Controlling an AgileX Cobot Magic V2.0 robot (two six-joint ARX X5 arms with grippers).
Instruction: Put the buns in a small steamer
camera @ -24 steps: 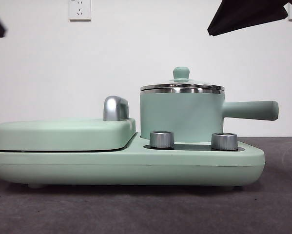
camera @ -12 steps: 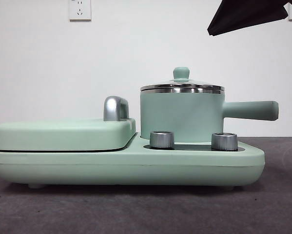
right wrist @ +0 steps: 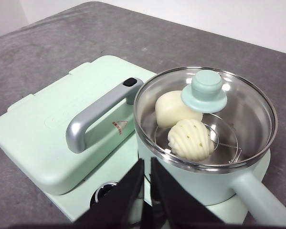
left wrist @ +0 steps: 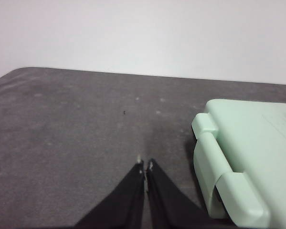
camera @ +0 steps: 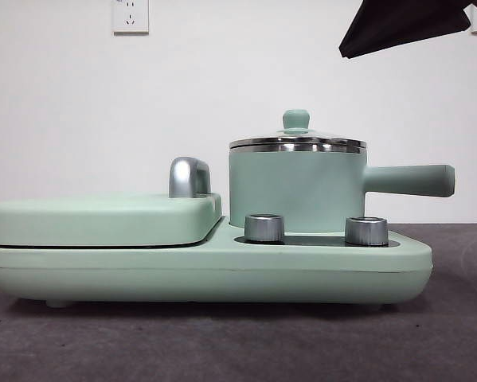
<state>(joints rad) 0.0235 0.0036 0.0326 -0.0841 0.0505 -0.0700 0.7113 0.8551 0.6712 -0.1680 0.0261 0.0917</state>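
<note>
The small steamer [camera: 298, 187] [right wrist: 205, 138] is a mint green pot with a steel rim, a side handle and a glass lid with a green knob [right wrist: 205, 92]. It stands on the right of the green appliance. Through the lid, the right wrist view shows both buns inside on a wire rack: a smooth one [right wrist: 174, 109] and a ribbed one [right wrist: 190, 139]. My right gripper [right wrist: 146, 164] hovers shut above the pot's near side and holds nothing. My left gripper [left wrist: 144, 164] is shut over bare grey table beside the appliance's end. A dark arm tip [camera: 401, 24] shows at the front view's top right.
The flat lidded grill section [camera: 103, 219] [right wrist: 61, 129] with its chrome handle [right wrist: 97, 117] fills the appliance's left half. Two steel knobs [camera: 264, 228] [camera: 366, 231] sit on its front. The grey table [left wrist: 76, 124] spreads around it, with a white wall behind.
A dark arm tip at the front view's top left corner has moved out of view. The steamer, lid and appliance have not moved.
</note>
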